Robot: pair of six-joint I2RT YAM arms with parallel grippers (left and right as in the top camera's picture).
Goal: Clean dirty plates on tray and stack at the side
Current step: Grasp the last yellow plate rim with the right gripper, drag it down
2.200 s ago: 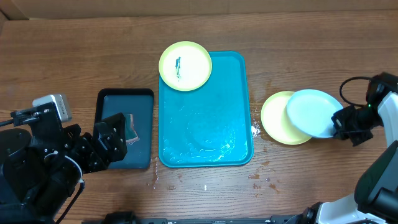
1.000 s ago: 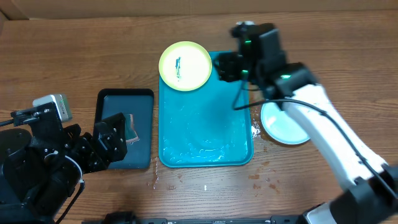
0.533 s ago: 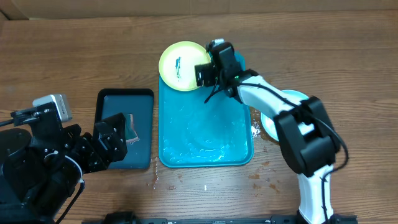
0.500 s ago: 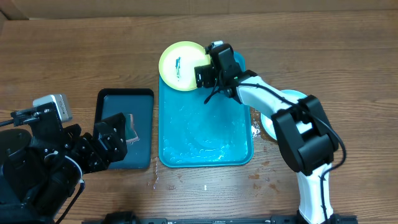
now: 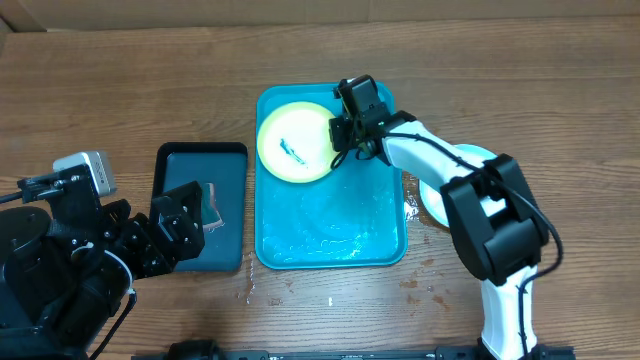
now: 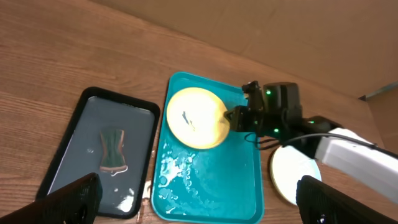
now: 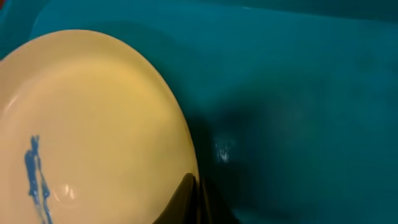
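Note:
A yellow-green plate (image 5: 293,143) with a blue smear lies inside the far left part of the turquoise tray (image 5: 340,225). My right gripper (image 5: 337,138) is shut on the plate's right rim. In the right wrist view its fingertips (image 7: 198,194) pinch the rim of the plate (image 7: 93,124) over the tray (image 7: 298,93). The other plates (image 5: 436,205) are stacked right of the tray, a light blue one on top, partly hidden by the right arm. My left gripper (image 5: 183,225) hangs open over the black tray's left side, holding nothing. In the left wrist view the left gripper (image 6: 199,202) is wide open, high above the table.
A small black tray (image 5: 228,160) with water and a dark sponge (image 5: 212,205) sits left of the turquoise tray. Water pools in the turquoise tray's near half, and drops lie on the wooden table (image 5: 520,80) around it. The right arm stretches across the tray's far right corner.
The right gripper closed on the plate's rim. The plate slid from overhanging the tray's far left corner to fully inside the tray. The left arm stayed still.

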